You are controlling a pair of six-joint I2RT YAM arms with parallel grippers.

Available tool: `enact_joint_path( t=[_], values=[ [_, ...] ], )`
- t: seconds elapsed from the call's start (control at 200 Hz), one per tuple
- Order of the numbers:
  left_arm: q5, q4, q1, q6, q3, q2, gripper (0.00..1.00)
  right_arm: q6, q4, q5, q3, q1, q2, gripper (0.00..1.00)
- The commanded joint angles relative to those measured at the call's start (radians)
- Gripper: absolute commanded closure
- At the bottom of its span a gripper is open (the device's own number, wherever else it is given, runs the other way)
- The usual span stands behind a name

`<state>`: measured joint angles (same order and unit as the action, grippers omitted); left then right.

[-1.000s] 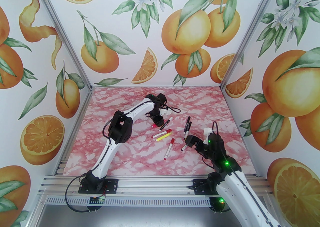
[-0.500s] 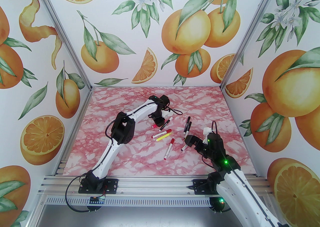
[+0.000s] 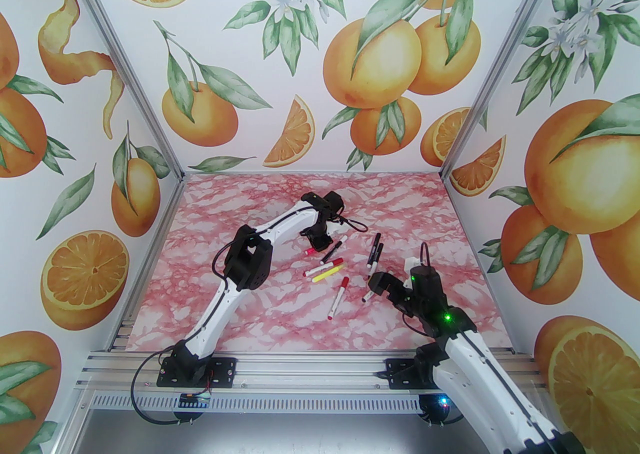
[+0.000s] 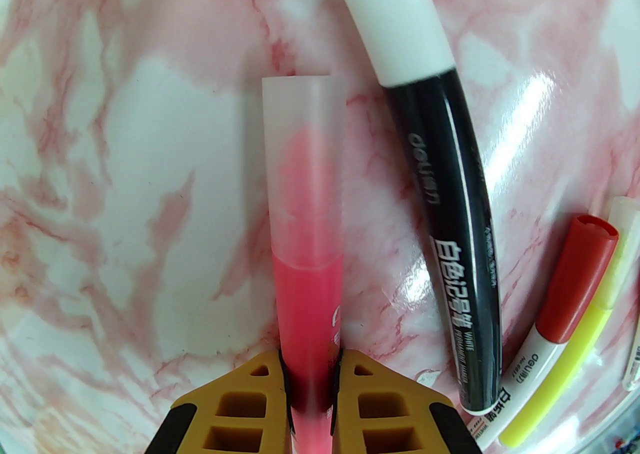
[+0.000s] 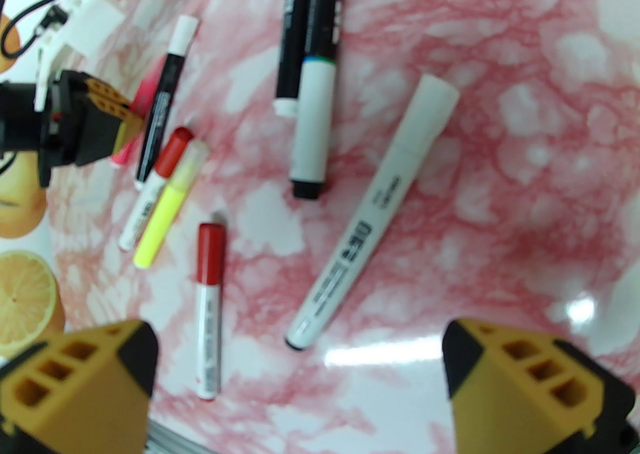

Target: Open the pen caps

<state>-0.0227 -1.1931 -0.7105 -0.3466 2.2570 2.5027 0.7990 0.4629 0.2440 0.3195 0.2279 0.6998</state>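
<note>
Since a second ago the left arm (image 3: 280,222) has swung slightly rightward over the glossy pink-marbled table (image 3: 280,322). Its elbow is bent high and its wrist pitched down. The right arm (image 3: 480,367) has barely shifted, its wrist raised over the table's right side. The left gripper (image 4: 310,367) has closed and now clamps the smooth pink pen (image 4: 309,292), which lies on the table left of the other pens (image 3: 327,274). Its frosted, translucent cap (image 4: 302,142) is on. The right gripper (image 5: 297,347) hovers above the white pen (image 5: 372,212), its ribbed yellow fingers (image 5: 525,382) wide apart.
</note>
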Motion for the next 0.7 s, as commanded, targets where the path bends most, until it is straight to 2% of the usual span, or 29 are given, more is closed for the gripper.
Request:
enact_joint_path(
  t=[0.0, 0.225, 0.425, 0.53, 0.695],
  values=[
    [-0.044, 0.063, 0.029, 0.060, -0.053, -0.172, 0.89, 0.050, -0.065, 0.013, 0.014, 0.014, 0.040, 0.00],
    [-0.185, 0.253, 0.072, 0.208, -0.378, -0.448, 0.87, 0.067, -0.165, 0.039, 0.015, 0.030, 0.120, 0.00],
    [-0.294, 0.533, 0.071, 0.371, -0.739, -0.732, 0.86, 0.086, -0.238, 0.054, 0.018, 0.034, 0.192, 0.00],
    [-0.310, 0.615, 0.068, 0.427, -0.876, -0.849, 0.86, 0.096, -0.260, 0.053, 0.025, 0.036, 0.221, 0.00],
    [-0.291, 0.673, 0.063, 0.469, -1.002, -0.980, 0.86, 0.113, -0.293, 0.038, 0.027, 0.036, 0.249, 0.00]
  ],
)
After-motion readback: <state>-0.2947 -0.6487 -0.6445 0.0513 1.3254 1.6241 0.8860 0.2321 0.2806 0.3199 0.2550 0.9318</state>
